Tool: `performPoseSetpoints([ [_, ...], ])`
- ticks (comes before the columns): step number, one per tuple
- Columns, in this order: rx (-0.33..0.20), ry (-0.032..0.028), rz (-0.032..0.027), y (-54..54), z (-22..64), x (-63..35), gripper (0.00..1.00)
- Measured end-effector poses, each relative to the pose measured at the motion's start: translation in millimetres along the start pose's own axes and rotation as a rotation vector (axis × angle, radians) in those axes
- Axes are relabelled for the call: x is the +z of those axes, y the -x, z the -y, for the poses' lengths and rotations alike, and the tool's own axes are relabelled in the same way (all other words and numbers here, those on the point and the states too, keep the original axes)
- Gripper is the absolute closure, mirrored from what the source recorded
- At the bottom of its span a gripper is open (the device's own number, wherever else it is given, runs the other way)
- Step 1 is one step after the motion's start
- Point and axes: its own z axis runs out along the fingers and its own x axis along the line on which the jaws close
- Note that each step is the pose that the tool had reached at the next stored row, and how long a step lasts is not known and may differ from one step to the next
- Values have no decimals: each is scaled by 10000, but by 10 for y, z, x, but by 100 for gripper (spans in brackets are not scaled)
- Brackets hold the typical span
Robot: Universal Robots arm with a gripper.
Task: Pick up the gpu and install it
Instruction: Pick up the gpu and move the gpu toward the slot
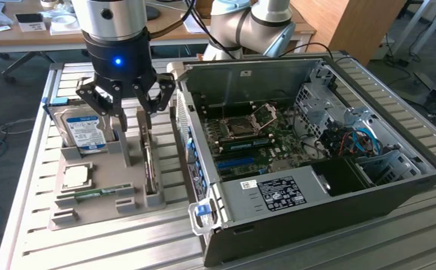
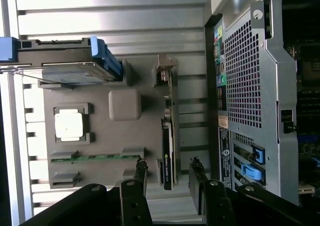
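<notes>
The gpu [image 1: 152,169] stands on edge in a slot of the grey holder tray [image 1: 101,211], next to the computer case. In the wrist view the gpu [image 2: 168,141] is a thin dark card with a silvery bracket at its far end. My gripper [image 1: 131,115] hangs open above the tray, over the card but away from its far end, touching nothing. In the wrist view the gripper [image 2: 169,178] has one finger on each side of the card's line, and nothing is between them.
On the tray [image 2: 125,136] also sit a hard drive [image 1: 82,130] with a blue label, a processor chip [image 1: 76,176] and a green memory stick [image 1: 98,194]. The open computer case [image 1: 398,191] lies at the exterior view's right, motherboard [image 1: 255,140] exposed. A slatted metal table [image 1: 127,247] bears everything.
</notes>
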Motion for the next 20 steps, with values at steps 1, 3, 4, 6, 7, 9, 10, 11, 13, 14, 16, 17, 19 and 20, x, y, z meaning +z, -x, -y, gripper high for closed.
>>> performPoseSetpoints([
  [1,0,-1,-1,0,-1,3,53],
  [3,0,-1,0,-1,-1,13,53],
  [4,0,0,0,-1,-2,18,53],
  [6,0,0,1,-1,-2,30,53],
  [7,0,1,0,-1,-2,37,53],
  [9,0,0,0,-1,-2,48,53],
  [10,0,-2,-1,-2,-2,49,53],
  [11,0,-3,-2,-2,-2,49,53],
  [13,0,-1,-1,-2,-2,50,53],
  [14,0,0,0,-2,-2,51,53],
  [16,0,-1,0,-2,-2,50,53],
  [17,0,-1,0,-2,-2,51,53],
  [19,0,0,0,-2,-2,53,53],
  [20,0,3,4,-1,-2,59,53],
])
